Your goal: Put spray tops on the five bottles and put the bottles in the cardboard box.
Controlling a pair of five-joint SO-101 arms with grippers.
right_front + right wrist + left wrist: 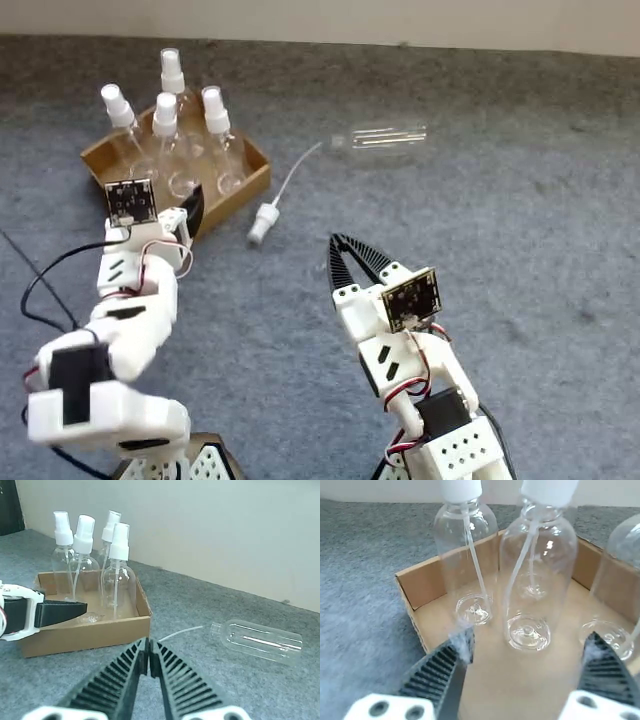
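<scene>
Hovering open-jawed over the cardboard box's (235,200) near rim, the left gripper (527,652) faces four capped bottles (166,128) standing inside, while the closed right gripper (148,645) rests near the loose spray top (265,220) on the table (520,260), the uncapped fifth bottle (385,137) lying beyond.

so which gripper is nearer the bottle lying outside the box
Right. The right gripper, shut, is out in the open with the lying bottle beyond its tips. The left gripper, open, is at the box, farther off to the side.
</scene>
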